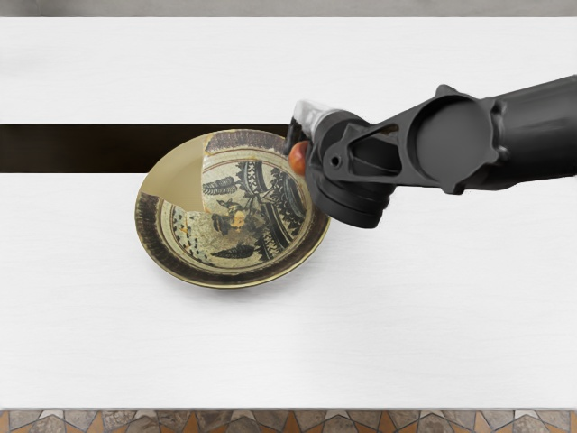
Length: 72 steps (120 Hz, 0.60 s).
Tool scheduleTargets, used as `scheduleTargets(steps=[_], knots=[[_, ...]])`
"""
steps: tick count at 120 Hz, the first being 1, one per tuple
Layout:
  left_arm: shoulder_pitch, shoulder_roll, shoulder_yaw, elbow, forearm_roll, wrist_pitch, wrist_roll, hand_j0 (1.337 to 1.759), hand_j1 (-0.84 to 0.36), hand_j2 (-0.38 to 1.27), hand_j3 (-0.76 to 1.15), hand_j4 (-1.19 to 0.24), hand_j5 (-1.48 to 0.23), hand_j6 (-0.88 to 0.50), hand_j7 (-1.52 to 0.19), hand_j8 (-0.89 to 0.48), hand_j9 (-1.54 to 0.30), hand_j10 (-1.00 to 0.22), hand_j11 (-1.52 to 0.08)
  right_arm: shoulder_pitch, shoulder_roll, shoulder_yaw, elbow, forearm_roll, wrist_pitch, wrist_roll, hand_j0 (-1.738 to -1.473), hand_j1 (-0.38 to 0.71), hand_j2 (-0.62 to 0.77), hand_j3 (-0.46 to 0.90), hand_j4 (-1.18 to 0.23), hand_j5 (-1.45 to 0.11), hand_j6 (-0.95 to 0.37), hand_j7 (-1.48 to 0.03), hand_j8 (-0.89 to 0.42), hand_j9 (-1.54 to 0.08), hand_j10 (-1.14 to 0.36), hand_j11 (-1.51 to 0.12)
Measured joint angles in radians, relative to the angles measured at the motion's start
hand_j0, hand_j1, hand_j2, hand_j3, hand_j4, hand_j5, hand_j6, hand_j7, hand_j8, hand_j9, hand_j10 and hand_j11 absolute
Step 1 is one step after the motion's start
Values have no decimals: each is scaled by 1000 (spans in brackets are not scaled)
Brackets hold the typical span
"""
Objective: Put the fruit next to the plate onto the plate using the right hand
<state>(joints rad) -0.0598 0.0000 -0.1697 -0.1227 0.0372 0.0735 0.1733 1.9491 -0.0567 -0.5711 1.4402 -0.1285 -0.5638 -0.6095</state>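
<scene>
Reaches in from the right with the right hand, over the far right rim of the plate on the white table. Appears to clasp the red fruit, mostly hidden, just above that rim.

Fruit: mostly hidden in right hand grasp, only red-orange sliver visible at hand's left side. Fruit kind: cannot tell. Plate rim under hand covered. Right arm cut off by right picture edge.

1 head view, high, slanting down onto table.
</scene>
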Motion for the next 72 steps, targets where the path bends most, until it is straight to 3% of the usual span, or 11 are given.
scheduleTargets(steps=[41,72], knots=[[0,0,0,0,0,0,0,1658,349,0,0,0,0,-1,0,-1,0,0,0,-5,54,37,-139,38,59,0,-1654,263,219,0,-773,-1102,-408,-1044,-361,-1097,-787,-1104],[0,0,0,0,0,0,0,1658,349,0,0,0,0,-1,0,-1,0,0,0,-19,56,47,-168,34,75,-1,-1652,252,212,0,-782,-1095,-416,-1048,-378,-1087,-799,-1092]])
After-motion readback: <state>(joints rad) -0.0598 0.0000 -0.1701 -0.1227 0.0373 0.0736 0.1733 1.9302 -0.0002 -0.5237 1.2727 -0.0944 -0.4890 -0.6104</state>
